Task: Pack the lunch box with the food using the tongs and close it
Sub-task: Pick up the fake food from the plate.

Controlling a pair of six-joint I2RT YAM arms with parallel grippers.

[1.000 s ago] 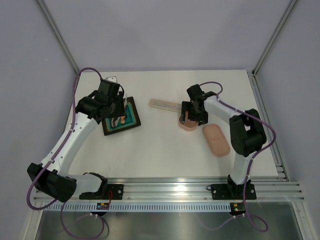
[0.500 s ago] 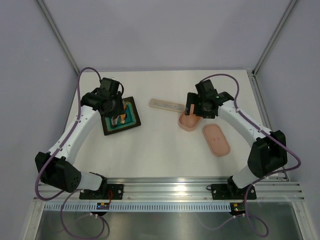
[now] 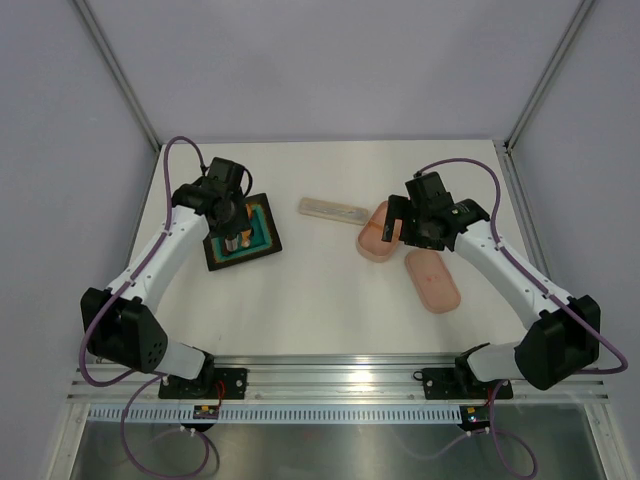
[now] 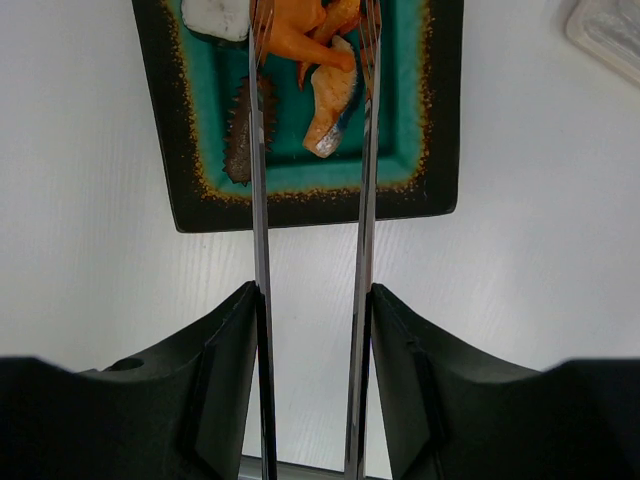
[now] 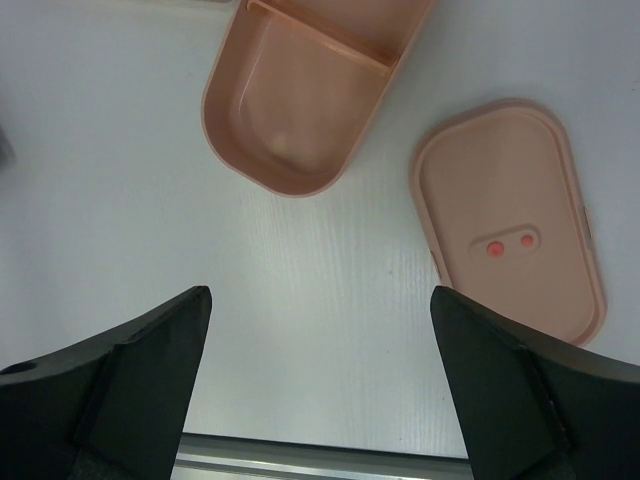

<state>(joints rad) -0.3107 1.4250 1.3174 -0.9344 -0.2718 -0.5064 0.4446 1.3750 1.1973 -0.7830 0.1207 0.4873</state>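
Two sets of fingers, listed with what lies about them. Item one: my left fingers [image 4: 225, 400], black, clamped on the long slim silvery metal tongs [image 4: 259, 220], one thin arm pressed against the inner face of each finger; both arms run forward, apart, over the white tabletop [image 4: 520, 250] to the dark square tray with teal mat [image 4: 300, 208]. Item two: the food on that tray: orange pieces [image 4: 300, 35] lying between the tong arms near their far ends, a paler orange wedge [image 4: 330, 110] with a grey edge just beneath, a dark brown strip [image 4: 238, 140] just outside one arm, a white lump [image 4: 215, 15] at a far corner; whether the tongs touch the orange pieces I cannot tell. Item three: my right fingers [image 5: 140, 380], black, spread wide apart with nothing between them, above bare tabletop. Item four: the salmon-pink oval plastic lunch box [image 5: 290, 110], open, upright, empty in the part shown, a divider wall [image 5: 320, 40] across it; it lies ahead of my right fingers. Item five: the matching pink oval lid [image 5: 505, 220], flat on the tabletop just beside the box, not touching it, two red-pink spots [image 5: 490, 248] on its upper face. Item six: a slim pale translucent rectangular case [image 3: 333, 210], on the tabletop between tray and lunch box, near the box.
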